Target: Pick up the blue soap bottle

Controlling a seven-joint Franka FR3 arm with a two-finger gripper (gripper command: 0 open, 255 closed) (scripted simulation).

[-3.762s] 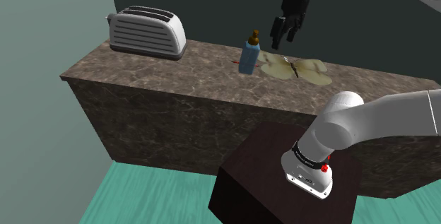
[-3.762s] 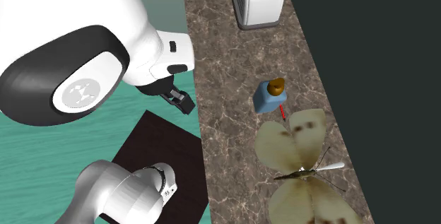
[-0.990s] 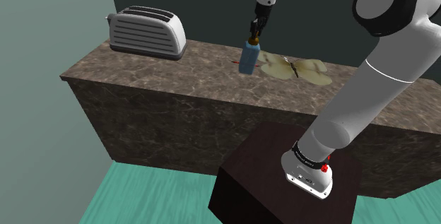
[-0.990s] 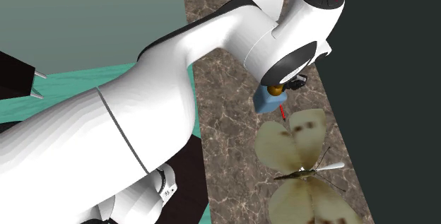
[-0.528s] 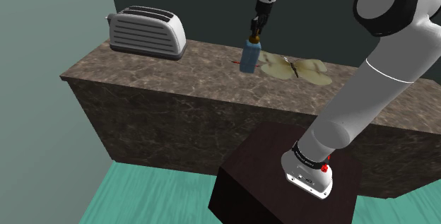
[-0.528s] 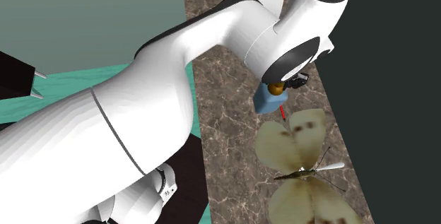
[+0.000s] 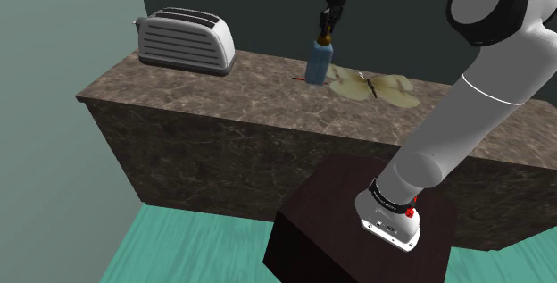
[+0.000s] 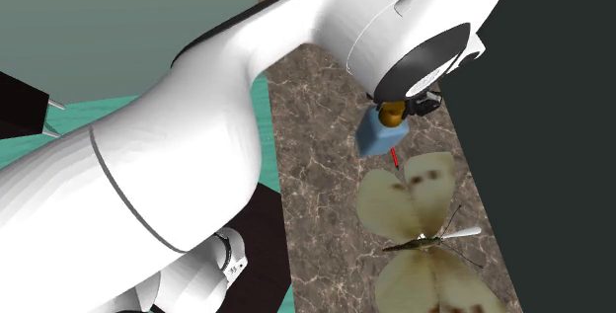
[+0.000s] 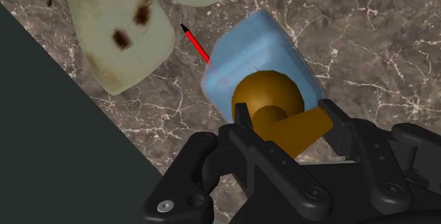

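In the shoulder view, the blue soap bottle (image 7: pixel 320 65) stands upright at the upper middle of the frame, at the back of the mottled stone counter (image 7: pixel 223 103). The gripper (image 7: pixel 325 38) comes straight down onto it from above, and its black fingers sit narrow around the brown pump top (image 7: pixel 323 44). From here I cannot tell whether the bottle's base touches the counter. A pale butterfly (image 7: pixel 375 87) lies flat just to the right of the bottle. A white toaster (image 7: pixel 185 40) sits well apart at the upper left. The dark stand (image 7: pixel 357 228) fills the lower right, over a teal floor (image 7: pixel 178 245).

In the second exterior view (looking almost straight down), the white arm (image 8: pixel 197 163) sweeps from the lower left to the top. The bottle (image 8: pixel 375 141) shows right of centre, just below the arm's wrist, with its brown top poking out. A thin red stick (image 8: pixel 394 157) runs from the bottle toward the butterfly's wings at the lower right. A dark wall (image 8: pixel 553 143) takes up the right side.

In the wrist view, the two fingers (image 9: pixel 244 120) clasp the brown pump top between them, one on each side of its spout. The blue body (image 9: pixel 254 49) lies beyond the fingertips. The red stick points off from the bottle's far corner, with a brown-spotted wing past it.
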